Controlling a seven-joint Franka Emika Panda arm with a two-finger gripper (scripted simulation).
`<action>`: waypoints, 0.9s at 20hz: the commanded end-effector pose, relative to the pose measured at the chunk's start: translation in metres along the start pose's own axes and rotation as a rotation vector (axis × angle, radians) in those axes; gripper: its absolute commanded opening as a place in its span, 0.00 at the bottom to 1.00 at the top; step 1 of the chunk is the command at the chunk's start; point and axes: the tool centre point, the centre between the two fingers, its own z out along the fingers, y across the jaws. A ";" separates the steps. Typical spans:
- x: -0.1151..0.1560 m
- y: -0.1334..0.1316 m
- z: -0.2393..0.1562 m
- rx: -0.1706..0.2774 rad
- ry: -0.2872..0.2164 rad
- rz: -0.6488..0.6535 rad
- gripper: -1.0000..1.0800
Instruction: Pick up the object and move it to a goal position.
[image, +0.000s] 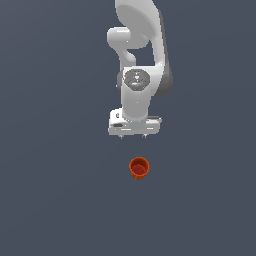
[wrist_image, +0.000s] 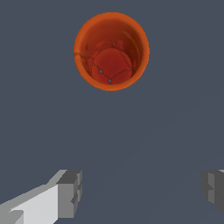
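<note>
The object, a small orange-red cup (image: 139, 168), stands upright on the dark grey floor with its hollow facing up. In the wrist view the cup (wrist_image: 111, 51) shows its thick rim and darker inside. My gripper (image: 133, 136) hangs above the floor, a short way behind the cup in the exterior view, with no contact. Its two grey fingertips (wrist_image: 70, 193) stand wide apart with nothing between them, so the gripper (wrist_image: 142, 190) is open. The cup lies ahead of the fingers, not between them.
The white arm (image: 137, 60) rises from the gripper toward the top of the exterior view. Around the cup there is only flat dark grey floor (image: 60, 200).
</note>
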 end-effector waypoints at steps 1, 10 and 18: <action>0.000 0.000 0.000 0.000 0.000 0.000 0.62; -0.001 -0.014 0.000 0.005 -0.009 -0.022 0.62; 0.005 -0.013 0.004 0.000 0.019 -0.032 0.62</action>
